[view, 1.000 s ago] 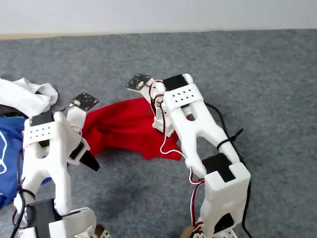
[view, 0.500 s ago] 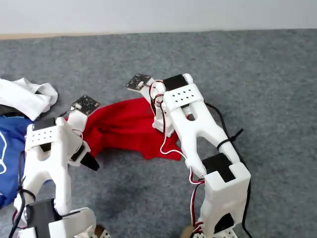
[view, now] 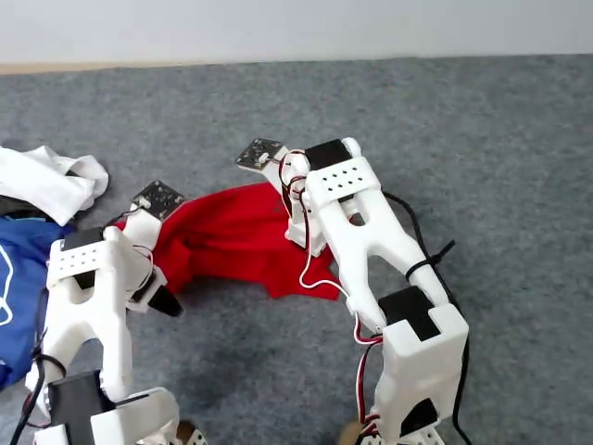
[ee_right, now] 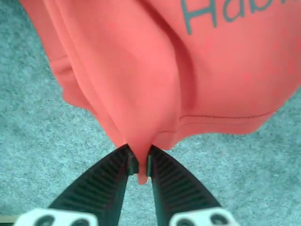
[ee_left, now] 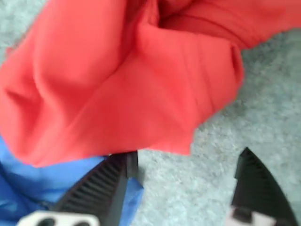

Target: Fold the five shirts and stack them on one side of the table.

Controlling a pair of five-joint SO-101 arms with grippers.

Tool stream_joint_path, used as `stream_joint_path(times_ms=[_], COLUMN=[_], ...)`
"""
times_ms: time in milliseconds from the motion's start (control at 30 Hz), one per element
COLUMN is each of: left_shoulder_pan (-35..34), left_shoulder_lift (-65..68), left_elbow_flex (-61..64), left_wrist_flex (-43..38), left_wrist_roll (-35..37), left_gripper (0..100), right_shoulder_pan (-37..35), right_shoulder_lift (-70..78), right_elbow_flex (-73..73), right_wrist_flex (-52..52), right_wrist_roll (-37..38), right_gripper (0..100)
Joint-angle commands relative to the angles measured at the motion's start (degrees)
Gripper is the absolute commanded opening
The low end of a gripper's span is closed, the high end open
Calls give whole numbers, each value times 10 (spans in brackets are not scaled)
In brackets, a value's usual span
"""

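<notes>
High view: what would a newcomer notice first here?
The red shirt lies crumpled in the middle. The right end effector pinches a fold of it; the left end effector hangs open at its edge. A blue shirt and white shirt lie far left.

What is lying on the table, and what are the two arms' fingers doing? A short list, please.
Table: grey, carpet-like
Red shirt: crumpled, mid-table
Right fingers: shut on a fold of the red shirt
Left fingers: open, by the red shirt's edge, holding nothing
Blue shirt: at the far left
White shirt: bunched, beyond the blue one
</notes>
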State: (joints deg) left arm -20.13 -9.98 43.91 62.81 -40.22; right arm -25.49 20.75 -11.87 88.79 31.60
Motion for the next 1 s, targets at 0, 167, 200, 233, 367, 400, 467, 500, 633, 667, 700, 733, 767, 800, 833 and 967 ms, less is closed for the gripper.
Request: stream_joint_path(times_ms=[0, 167, 200, 233, 367, 400, 467, 500, 633, 667, 700, 733, 767, 800, 833, 967], left_shoulder_pan=[-3, -2, -2, -2, -12, -17, -24, -24, -21, -21, -21, -20, -20, -20, -20, -13], left_shoulder_lift=[-3, 4, 15, 30, 87, 98, 109, 113, 118, 118, 120, 120, 120, 121, 121, 120], left_elbow_flex=[2, 3, 0, -2, -36, -50, -67, -69, -67, -67, -68, -69, -69, -69, -69, -70], left_wrist_flex=[-28, -33, -34, -34, -33, -25, -16, -14, -14, -14, -14, -14, -15, -16, -17, -18], left_wrist_roll=[-4, -22, -22, -23, -21, -21, -21, -21, -23, -23, -23, -23, -23, -23, -23, -23], left_gripper=[291, 288, 288, 288, 287, 287, 286, 280, 235, 223, 211, 198, 186, 174, 160, 95], right_shoulder_pan=[6, 6, 6, 6, 7, 7, 7, 7, 7, 7, 6, 6, 6, 6, 6, 6], right_shoulder_lift=[-9, -9, -9, -9, -9, -9, -9, -9, -9, -9, -9, -9, -9, -9, -9, -9], right_elbow_flex=[-24, -24, -24, -24, -24, -24, -24, -24, -24, -24, -24, -24, -24, -24, -24, -24], right_wrist_flex=[3, 3, 3, 3, 3, 3, 3, 3, 3, 3, 3, 3, 3, 3, 3, 3], right_wrist_roll=[3, 3, 3, 3, 3, 3, 3, 3, 3, 3, 3, 3, 3, 3, 3, 3], right_gripper=[10, 10, 10, 10, 10, 10, 10, 10, 10, 10, 10, 10, 10, 10, 10, 10])
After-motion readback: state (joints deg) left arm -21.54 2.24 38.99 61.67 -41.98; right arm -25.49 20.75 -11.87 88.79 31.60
